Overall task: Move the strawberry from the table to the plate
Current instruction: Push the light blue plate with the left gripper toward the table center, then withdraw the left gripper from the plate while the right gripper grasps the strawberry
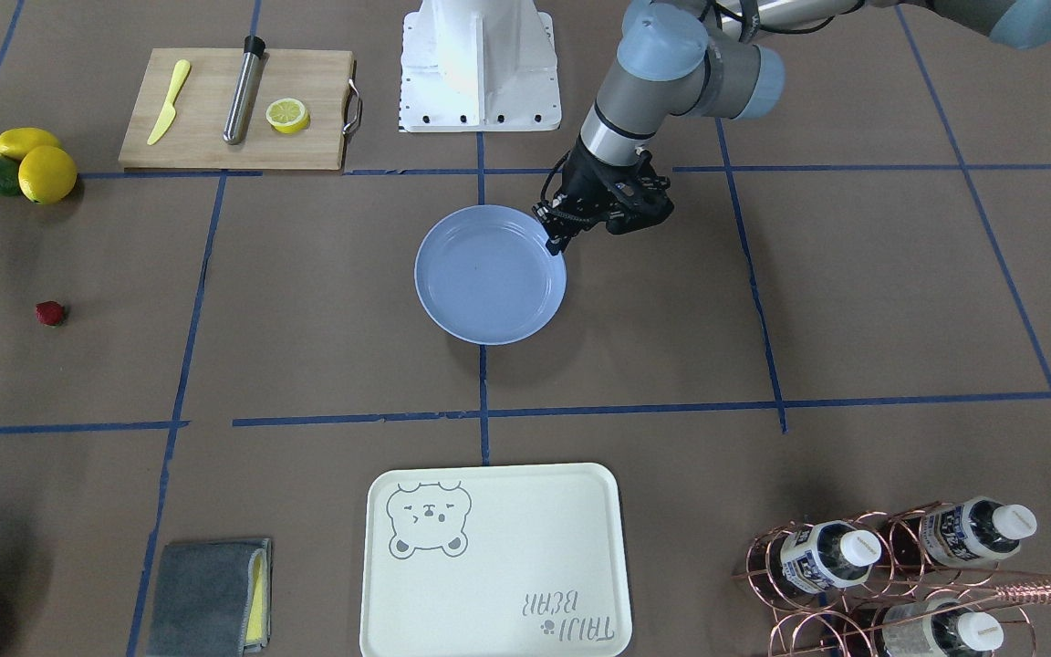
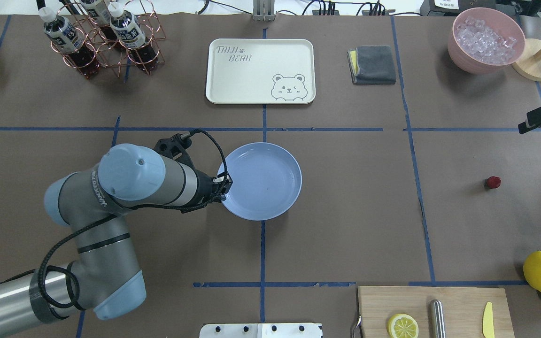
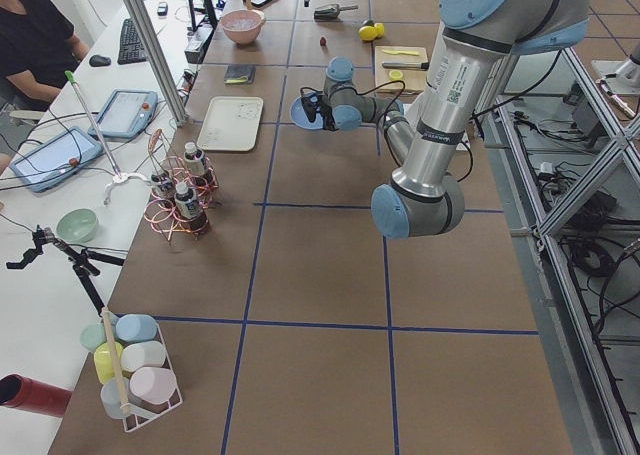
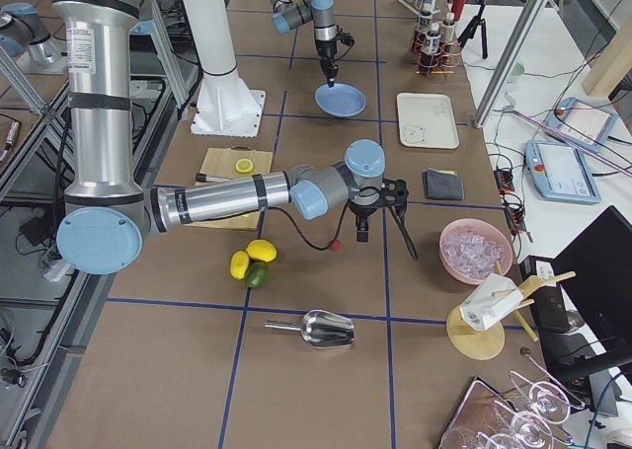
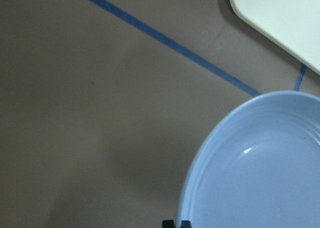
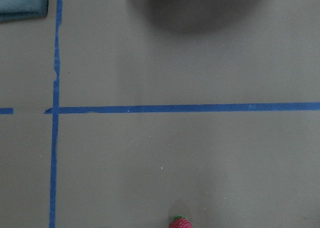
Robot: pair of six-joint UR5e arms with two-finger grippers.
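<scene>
1 strawberry (image 2: 492,182) is seen near the right gripper (image 4: 361,236), 1 plate (image 2: 270,188) at the left gripper (image 1: 556,241); the left gripper is nearly closed, the right one open.

Robotics lab: tape-gridded table (image 1: 854,301), aluminium post (image 3: 150,40), tablets (image 3: 125,113) at operator bench

Strawberry (image 6: 180,223) cut by frame bottom; right gripper (image 4: 361,236) jaws wide open.
</scene>
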